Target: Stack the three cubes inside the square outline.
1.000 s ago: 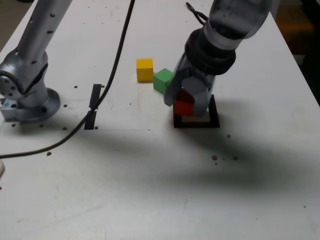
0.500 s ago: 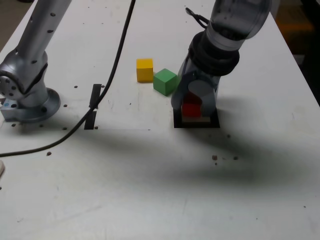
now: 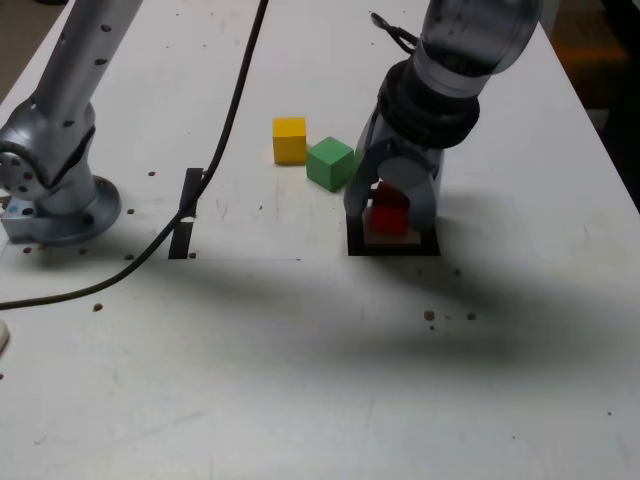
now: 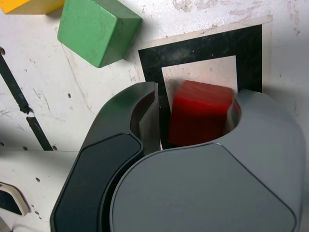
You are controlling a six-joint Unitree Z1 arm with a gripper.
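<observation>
Fingers (image 4: 150, 118) of our grey metal gripper (image 4: 193, 118) are spread around the red cube block (image 4: 200, 113), inside the black square frame (image 4: 248, 53). We see the green cube block (image 4: 94, 31) nearby.

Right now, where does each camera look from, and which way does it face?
Exterior view: off the arm, above the white table, angled down across it; the arm's base stands at its left and the arm's end with the tool at upper right.
Wrist view: on the wrist, looking past the tool's open jaws down at the table; of the arm, only the jaws show.
Shared: red cube, green cube, yellow cube, square outline.
</observation>
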